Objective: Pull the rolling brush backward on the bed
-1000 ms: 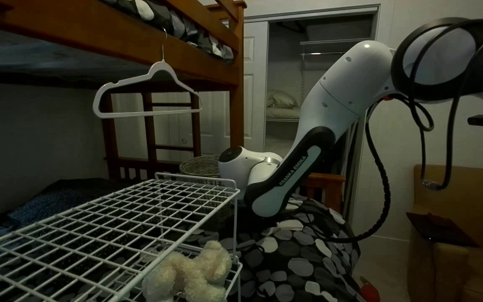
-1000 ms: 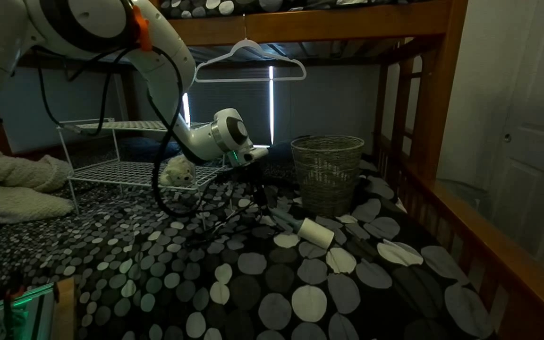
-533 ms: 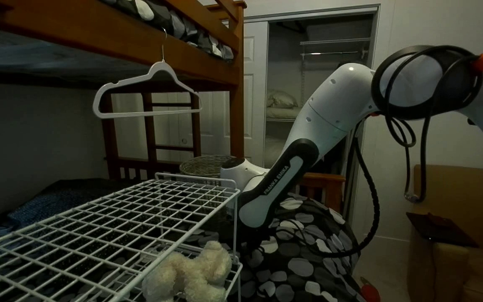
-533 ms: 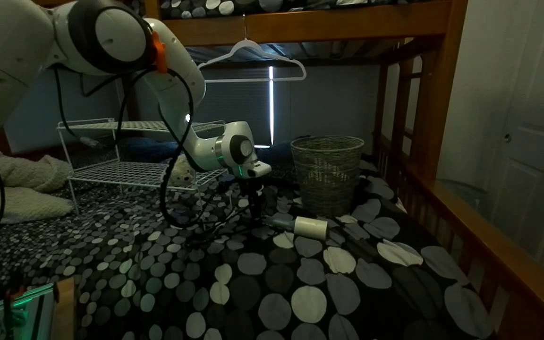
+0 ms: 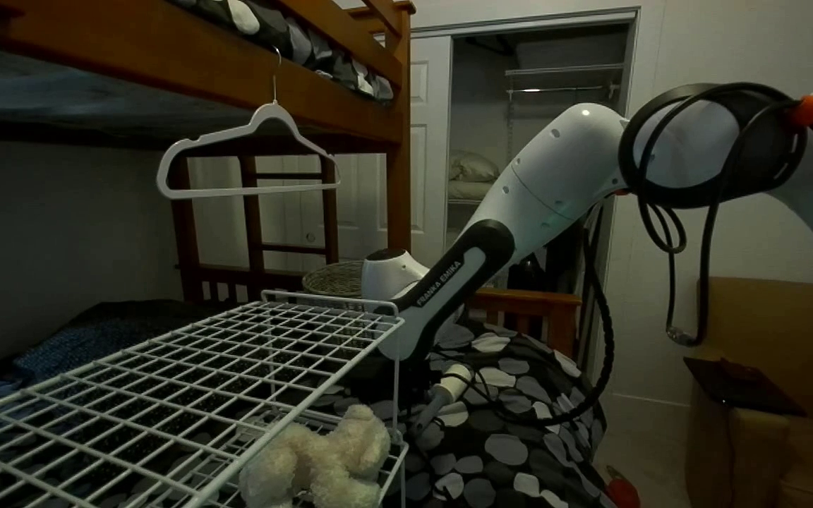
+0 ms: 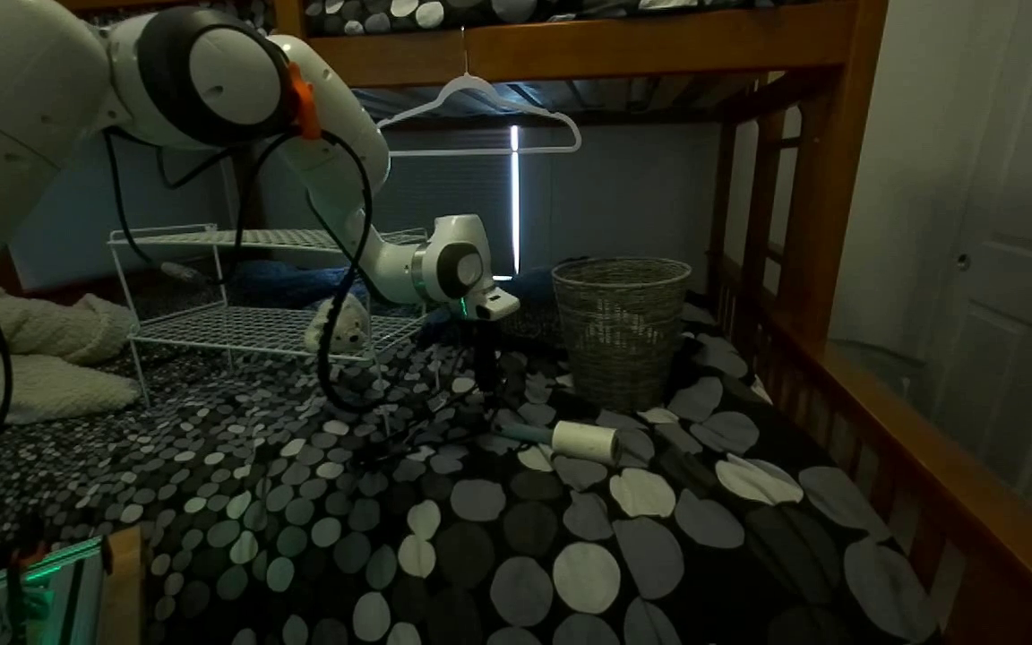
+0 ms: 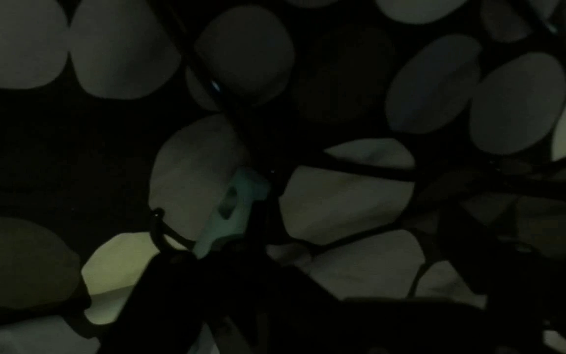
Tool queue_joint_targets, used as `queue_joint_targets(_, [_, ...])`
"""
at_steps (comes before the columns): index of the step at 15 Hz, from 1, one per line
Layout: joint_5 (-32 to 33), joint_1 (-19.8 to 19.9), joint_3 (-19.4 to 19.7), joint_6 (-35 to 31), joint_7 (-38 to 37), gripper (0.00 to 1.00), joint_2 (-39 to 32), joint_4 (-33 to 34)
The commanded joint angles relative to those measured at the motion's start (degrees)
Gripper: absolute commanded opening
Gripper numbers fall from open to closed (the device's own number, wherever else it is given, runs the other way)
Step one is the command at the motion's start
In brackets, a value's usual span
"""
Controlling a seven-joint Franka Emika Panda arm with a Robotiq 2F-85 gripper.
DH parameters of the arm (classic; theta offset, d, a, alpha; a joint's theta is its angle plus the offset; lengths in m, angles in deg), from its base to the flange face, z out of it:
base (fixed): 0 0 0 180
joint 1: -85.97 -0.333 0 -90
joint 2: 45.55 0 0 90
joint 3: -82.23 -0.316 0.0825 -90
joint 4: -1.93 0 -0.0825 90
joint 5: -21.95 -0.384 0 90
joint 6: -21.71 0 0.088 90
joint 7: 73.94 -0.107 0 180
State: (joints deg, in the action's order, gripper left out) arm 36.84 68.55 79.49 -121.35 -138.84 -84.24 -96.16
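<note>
The rolling brush lies on the bed, its pale roller (image 6: 585, 442) pointing away from my gripper and its blue-green handle (image 6: 523, 432) towards it. In the other angle, the roller (image 5: 456, 382) partly shows behind a cable. A black cover with white and grey round spots dresses the bed (image 6: 471, 555). My gripper (image 6: 486, 381) hangs over the handle's end. Seen from the wrist, the gripper (image 7: 361, 231) stands open, with spotted cover and the handle's end between its dark fingers. The handle end (image 7: 234, 209) shows at the left finger, which covers part of it; contact cannot be told.
A wicker basket (image 6: 621, 331) stands behind the brush. Beside the arm is a white wire rack (image 6: 238, 327) with a plush toy (image 6: 338, 325) on it. A white hanger (image 6: 476, 116) dangles from the upper bunk. Dark cable loops (image 5: 593, 395) trail onto the bed.
The brush has turned and shifted slightly towards the arm's side. My gripper came lower, then rose a little; it has let go of the handle, which now lies on the cover.
</note>
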Motion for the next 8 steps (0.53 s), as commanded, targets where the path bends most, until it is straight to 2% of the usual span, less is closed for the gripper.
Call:
queue_joint_targets(1, [-9.01,1.34,-1.15,0.33,1.35,1.0,3.19,-1.6])
queue_joint_targets(3, [-12.89,1.77,-0.69,0.76,0.44,1.0,5.43,-3.84])
queue_joint_targets(4, [-12.42,0.65,1.08,1.36,-1.22,1.0,6.67,-5.24])
queue_joint_targets(8, [-11.72,1.16,3.63,8.49,-2.81,1.0,13.41,-11.72])
